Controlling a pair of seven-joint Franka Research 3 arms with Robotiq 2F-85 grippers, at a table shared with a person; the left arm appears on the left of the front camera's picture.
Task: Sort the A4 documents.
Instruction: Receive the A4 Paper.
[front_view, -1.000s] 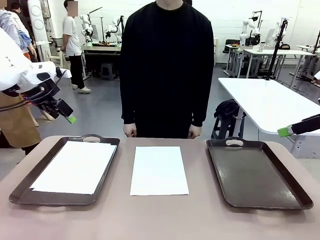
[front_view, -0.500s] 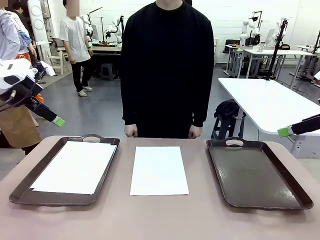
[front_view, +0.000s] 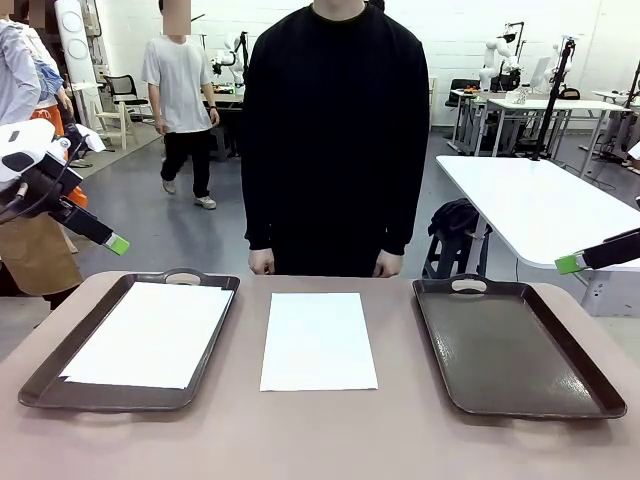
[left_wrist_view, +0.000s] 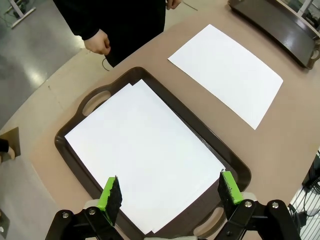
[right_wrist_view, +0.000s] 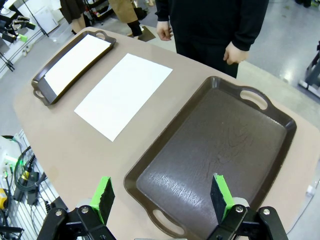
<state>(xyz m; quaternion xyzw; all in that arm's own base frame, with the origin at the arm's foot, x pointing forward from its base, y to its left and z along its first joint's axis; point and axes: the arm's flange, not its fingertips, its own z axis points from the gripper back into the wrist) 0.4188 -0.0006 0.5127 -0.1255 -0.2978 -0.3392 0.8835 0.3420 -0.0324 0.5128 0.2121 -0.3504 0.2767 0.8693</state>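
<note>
- My left pincer, wide open and empty, hangs over the left tray holding overlapping A4 sheets.
- Right of that tray, the loose A4 sheet lies on the surface; I'd lift it by an edge.
- Farther right, my right pincer gapes empty over the bare tray.

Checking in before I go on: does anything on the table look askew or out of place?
Nothing is damaged or spilled. One A4 sheet lies on the bare table between the left tray and right tray, not in either.

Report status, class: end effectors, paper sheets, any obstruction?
Left end effector open, above left tray. Right end effector open, over right tray. Overlapping sheets trayed, one sheet on table. Nothing blocking.
</note>
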